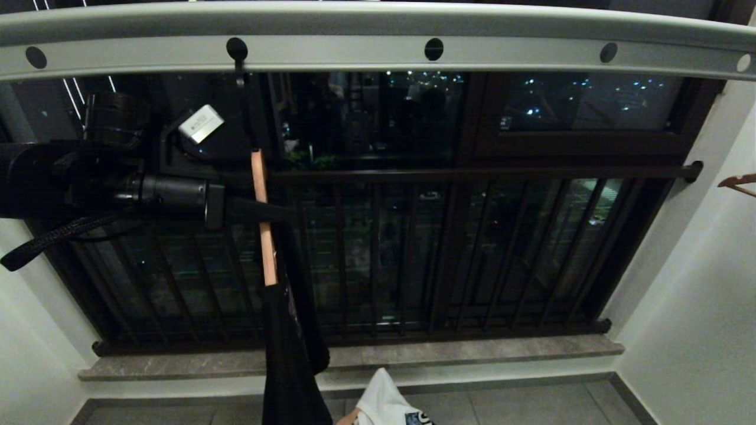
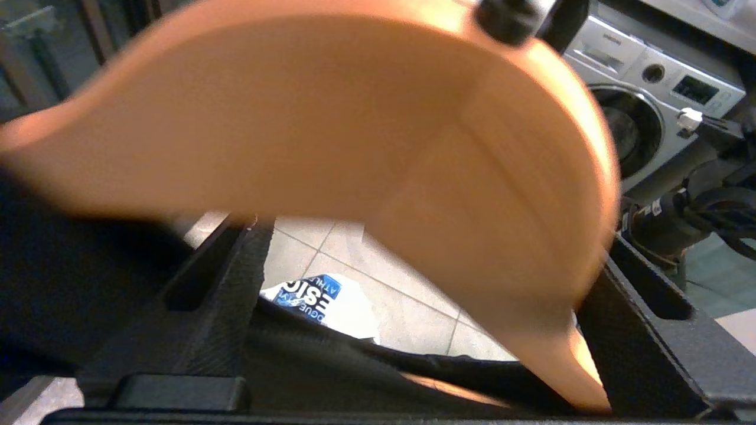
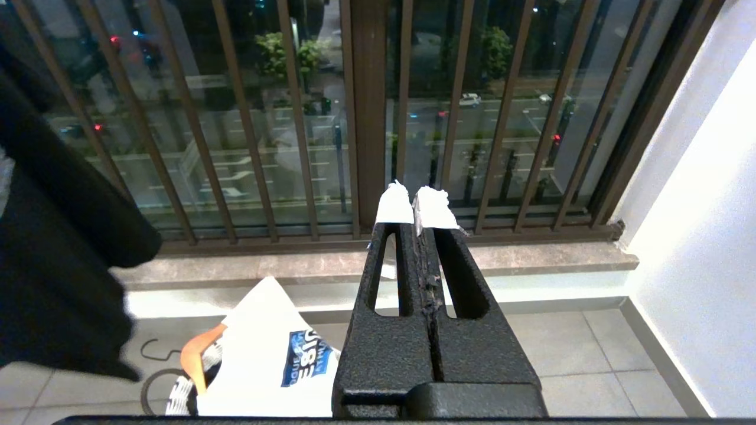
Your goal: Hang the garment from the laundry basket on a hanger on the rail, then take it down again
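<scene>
The pale grey rail [image 1: 378, 44] runs across the top, with a row of round holes. A wooden hanger [image 1: 264, 224] hangs edge-on by its black hook from one hole, and the black garment [image 1: 289, 366] is draped below it. My left gripper [image 1: 277, 212] reaches in from the left at the hanger's upper part. In the left wrist view the left gripper [image 2: 431, 233] stands open, fingers [image 2: 230, 277] wide apart on either side of the hanger [image 2: 331, 118]. My right gripper [image 3: 416, 203] is shut and empty, low in front of the window. The laundry basket [image 3: 177, 401] sits on the floor.
A white garment with a blue print [image 3: 271, 354] and an orange hanger end [image 3: 198, 354] stick out of the basket. Dark brown window bars [image 1: 413, 254] and a stone sill [image 1: 472, 351] lie behind. Another hanger [image 1: 738, 182] pokes in at the right wall. A washing machine [image 2: 638, 106] stands behind.
</scene>
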